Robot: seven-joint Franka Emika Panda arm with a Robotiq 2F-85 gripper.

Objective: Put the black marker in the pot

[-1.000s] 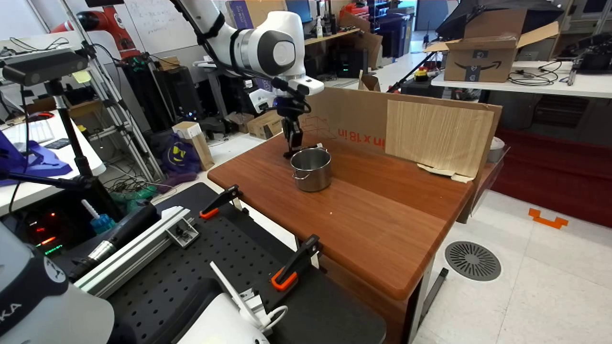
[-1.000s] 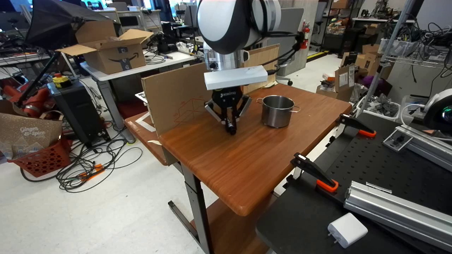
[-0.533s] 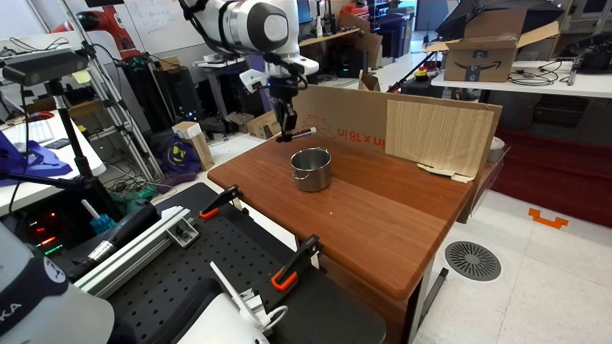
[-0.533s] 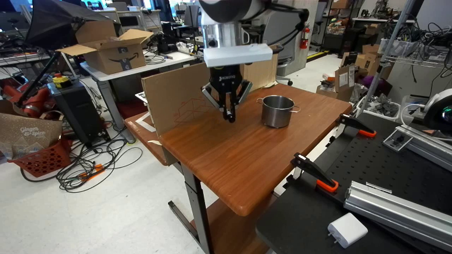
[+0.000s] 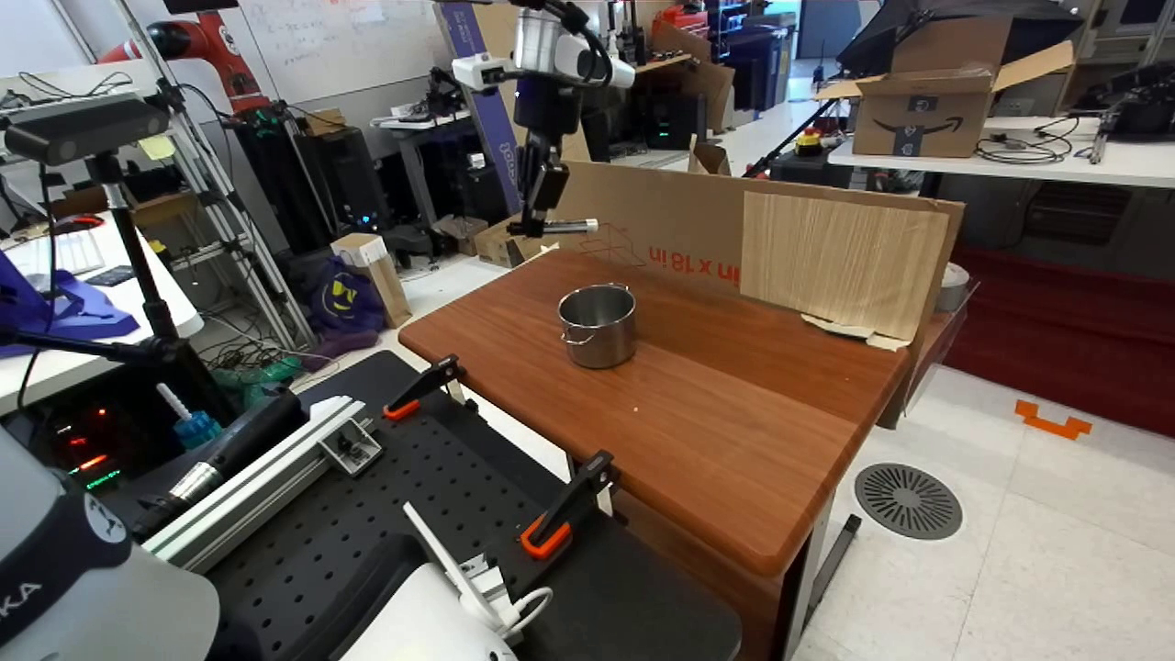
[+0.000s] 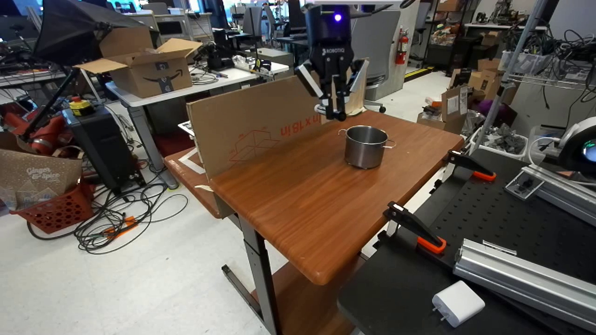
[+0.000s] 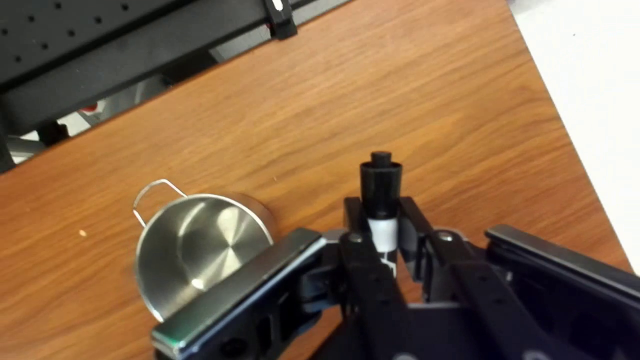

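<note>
Pincer point(image 7: 381, 214) aloft, pointing downward; fingers point(image 7: 414, 222) clamped, narrow gap between.

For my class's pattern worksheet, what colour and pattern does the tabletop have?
The tabletop is brown with streaky wood grain, clearest in the wrist view.

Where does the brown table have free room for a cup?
The tabletop looks bare between the metal pot and the wood-grain panel, and from the pot to the opposite table end. Crowded: the air above the tabletop near the pot, where the fingers hold the black-capped marker.
</note>
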